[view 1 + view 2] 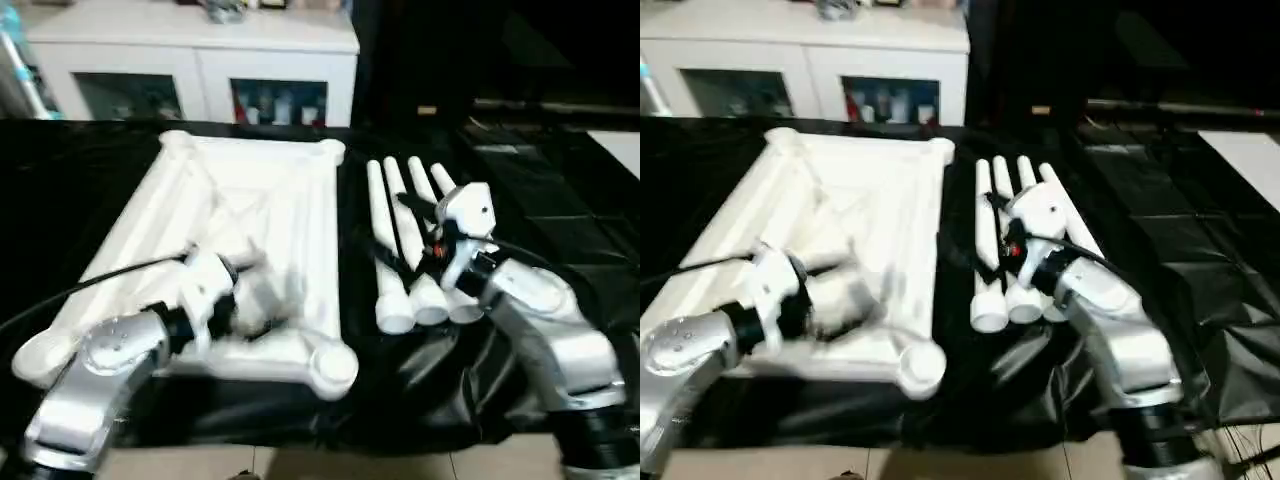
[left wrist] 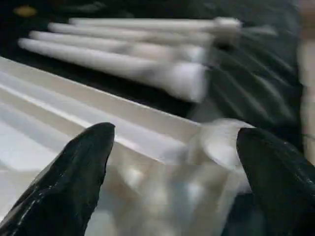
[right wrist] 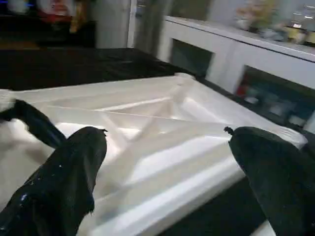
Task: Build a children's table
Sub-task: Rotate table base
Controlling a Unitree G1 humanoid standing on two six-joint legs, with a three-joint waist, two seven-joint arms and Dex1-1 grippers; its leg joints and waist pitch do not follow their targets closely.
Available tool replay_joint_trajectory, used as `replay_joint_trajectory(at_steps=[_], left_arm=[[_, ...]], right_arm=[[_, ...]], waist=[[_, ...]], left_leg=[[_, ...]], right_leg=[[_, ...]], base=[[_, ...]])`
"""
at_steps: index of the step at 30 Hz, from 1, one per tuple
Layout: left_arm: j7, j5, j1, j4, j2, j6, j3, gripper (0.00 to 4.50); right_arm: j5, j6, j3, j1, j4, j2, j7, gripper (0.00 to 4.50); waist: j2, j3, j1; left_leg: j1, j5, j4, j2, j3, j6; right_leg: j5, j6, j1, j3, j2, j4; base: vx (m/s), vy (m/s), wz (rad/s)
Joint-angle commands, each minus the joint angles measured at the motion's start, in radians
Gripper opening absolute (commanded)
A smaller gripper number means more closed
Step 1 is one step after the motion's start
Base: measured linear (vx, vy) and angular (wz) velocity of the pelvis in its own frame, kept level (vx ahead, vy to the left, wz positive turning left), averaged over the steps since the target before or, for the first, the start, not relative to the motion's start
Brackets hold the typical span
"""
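Over the upturned tabletop and the legs beside it, both pincers, left and right respectively, gape wide, holding nothing.

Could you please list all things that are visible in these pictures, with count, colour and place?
Tabletop: one, white, lying ribbed side up on the black cloth, left of the legs.
Legs: four, white, lying side by side on the cloth, right of the tabletop.
Black cloth: one, covers the big table.
Cabinet: one, white with glass doors, behind the table.
Cable: one, black, running to the left arm.
Left hand: one, black fingers open, over the tabletop near its corner socket.
Right hand: one, black fingers open, above the legs.
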Motion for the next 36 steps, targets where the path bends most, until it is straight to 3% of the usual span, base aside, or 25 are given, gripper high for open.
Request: replay_joint_trajectory(at_steps=[1,3,4,6,9,12,15,21,25,29,31,36], left_arm=[[-0.081,0.008,-0.028,0.017,0.032,-0.024,-0.038,4.44],[-0.121,0.030,-0.033,0.029,0.053,-0.051,-0.056,4.44],[-0.132,0.040,-0.035,0.037,0.058,-0.065,-0.062,4.44],[-0.160,0.059,-0.045,0.060,0.077,-0.083,-0.078,4.28],[-0.171,0.090,-0.072,0.099,0.088,-0.089,-0.103,3.97],[-0.178,0.124,-0.092,0.139,0.099,-0.099,-0.132,3.67],[-0.193,0.153,-0.111,0.189,0.107,-0.106,-0.149,3.50],[-0.254,0.139,-0.114,0.190,0.141,-0.069,-0.157,3.06],[-0.261,0.140,-0.113,0.192,0.155,-0.057,-0.159,2.71],[-0.265,0.138,-0.104,0.187,0.157,-0.061,-0.148,2.32],[-0.271,0.133,-0.098,0.175,0.161,-0.055,-0.143,2.16],[-0.282,0.138,-0.099,0.166,0.172,-0.048,-0.151,1.71]], right_arm=[[0.034,0.015,0.020,-0.003,-0.041,-0.049,0.076,4.50],[0.018,-0.001,0.051,0.014,-0.063,-0.095,0.126,4.50],[0.018,-0.006,0.063,0.025,-0.077,-0.113,0.153,4.50],[0.021,0.006,0.086,0.048,-0.110,-0.152,0.202,4.50],[0.004,0.025,0.121,0.066,-0.141,-0.207,0.260,4.50],[0.007,0.050,0.135,0.069,-0.150,-0.232,0.277,4.50],[0.002,0.063,0.152,0.072,-0.155,-0.257,0.287,4.50],[0.002,0.095,0.166,0.081,-0.159,-0.292,0.319,4.50],[0.013,0.131,0.173,0.085,-0.168,-0.309,0.326,4.50],[0.048,0.189,0.171,0.091,-0.176,-0.307,0.319,4.50],[0.023,0.177,0.171,0.092,-0.174,-0.300,0.300,4.50],[-0.016,0.168,0.175,0.086,-0.175,-0.290,0.259,4.50]], waist=[[0.006,-0.030,0.002],[0.010,-0.036,0.002],[0.012,-0.043,0.003],[0.012,-0.045,-0.001],[0.010,-0.044,-0.003],[0.008,-0.046,0.000],[0.006,-0.051,0.001],[0.010,-0.058,0.003],[0.014,-0.057,0.004],[0.014,-0.049,0.006],[0.013,-0.046,0.006],[0.013,-0.046,0.006]], left_leg=[[0.038,-0.500,-0.099,0.060,-0.031,-0.075],[0.023,-0.429,-0.111,0.064,-0.031,-0.066],[0.021,-0.372,-0.114,0.066,-0.027,-0.055],[0.019,-0.342,-0.116,0.066,-0.024,-0.039],[0.022,-0.369,-0.111,0.064,-0.020,-0.040],[0.020,-0.314,-0.106,0.065,-0.013,-0.025],[0.016,-0.253,-0.101,0.066,-0.009,-0.010],[0.015,-0.170,-0.091,0.067,-0.003,0.018],[0.019,-0.181,-0.091,0.068,-0.002,0.023],[0.023,-0.256,-0.097,0.071,-0.001,0.002],[0.026,-0.289,-0.100,0.072,-0.002,-0.017],[0.026,-0.289,-0.102,0.071,-0.002,-0.029]], right_leg=[[-0.514,-0.118,-0.007,0.057,-0.097,-0.146],[-0.414,-0.116,0.008,0.052,-0.092,-0.139],[-0.311,-0.126,0.012,0.050,-0.088,-0.131],[-0.233,-0.144,0.014,0.046,-0.082,-0.128],[-0.279,-0.165,0.006,0.050,-0.091,-0.130],[-0.217,-0.176,0.003,0.052,-0.088,-0.128],[-0.152,-0.184,0.009,0.050,-0.087,-0.122],[0.044,-0.233,0.012,0.046,-0.081,-0.104],[0.057,-0.247,0.012,0.045,-0.081,-0.103],[-0.065,-0.241,0.009,0.048,-0.086,-0.114],[-0.127,-0.232,0.006,0.050,-0.087,-0.118],[-0.148,-0.218,0.004,0.051,-0.087,-0.120]], base=[[-0.078,0.022,-0.05],[-0.039,0.011,-0.03],[0.000,0.000,0.00],[0.000,0.000,0.00],[0.000,0.000,0.00],[0.000,0.000,0.00],[0.000,0.000,0.00],[0.000,0.000,0.00],[0.000,0.000,0.00],[0.000,0.000,0.00],[0.000,0.000,0.00],[0.000,0.000,0.00]])
